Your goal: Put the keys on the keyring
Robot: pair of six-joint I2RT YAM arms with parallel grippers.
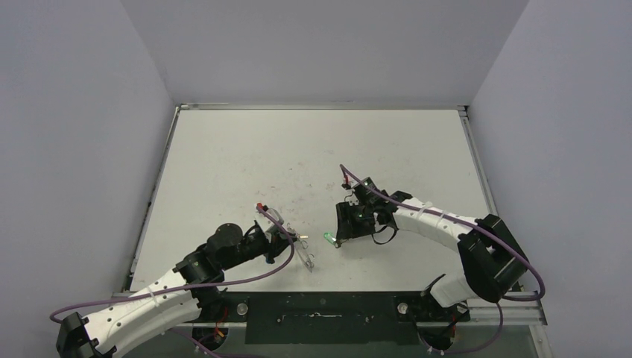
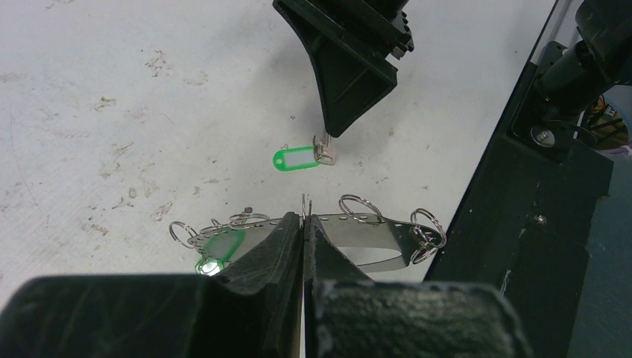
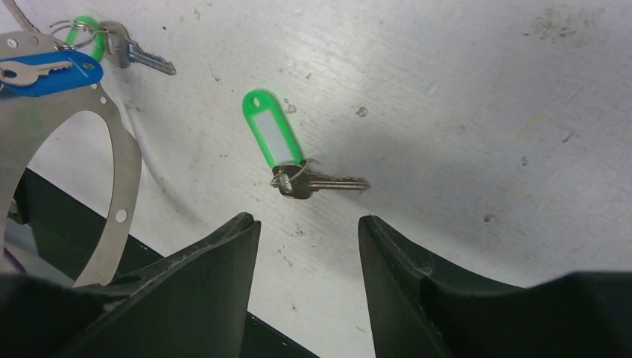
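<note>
- left gripper point(image 2: 304, 221): jaws together, clamped on the flat band of the keyring point(image 2: 373, 242); the hoop is held up off the table point(image 1: 298, 149) near the front edge
- keyring is a wide thin silvery hoop with punched holes; small split rings point(image 2: 360, 207) hang along its rim
- blue key point(image 3: 45, 71) lies against the keyring's band at its far end in the right wrist view
- second green key point(image 3: 134, 54) sits just beside the blue one, hooked to a split ring at the hoop's rim
- loose green key point(image 3: 298, 168) lies flat on the table, apart from the keyring, between the two grippers; green tag with white label, silver blade joined by a small ring
- right gripper point(image 3: 307, 221): jaws apart, holding nothing, low over the table with the loose green key just ahead of the gap
- in the left wrist view one right finger tip is right at the loose key's metal head; cannot tell if it touches
- table surface is white and scuffed
</note>
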